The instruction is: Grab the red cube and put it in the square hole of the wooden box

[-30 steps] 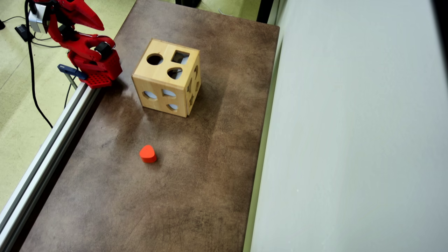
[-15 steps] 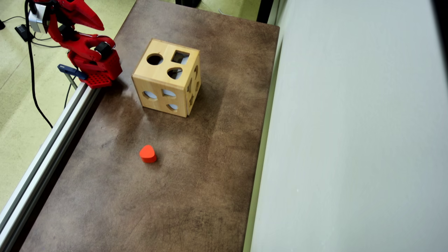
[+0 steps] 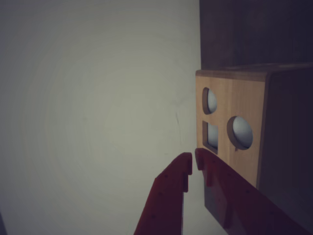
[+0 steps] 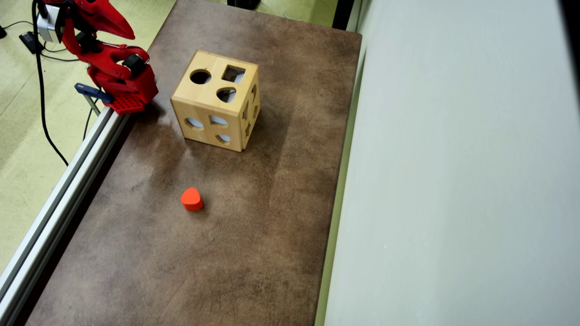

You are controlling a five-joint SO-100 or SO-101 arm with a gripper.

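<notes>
The red cube is out of view in the wrist view. The wooden box (image 4: 206,97) stands at the back of the brown table (image 4: 204,253), its square hole (image 4: 233,74) in the top face beside a round hole. In the wrist view the wooden box (image 3: 239,147) fills the right side. My gripper (image 4: 130,34) is folded back over the arm's base at the table's far left corner, well apart from the box. In the wrist view my gripper (image 3: 193,160) is shut, tips nearly touching, with nothing between them.
The red cube, an orange-red rounded heart-like block (image 4: 191,199), lies mid-table, nearer the front than the box. An aluminium rail (image 4: 59,203) runs along the table's left edge, with a blue clamp (image 4: 93,93) and cables (image 4: 43,113) beyond. A pale wall (image 4: 453,181) bounds the right side.
</notes>
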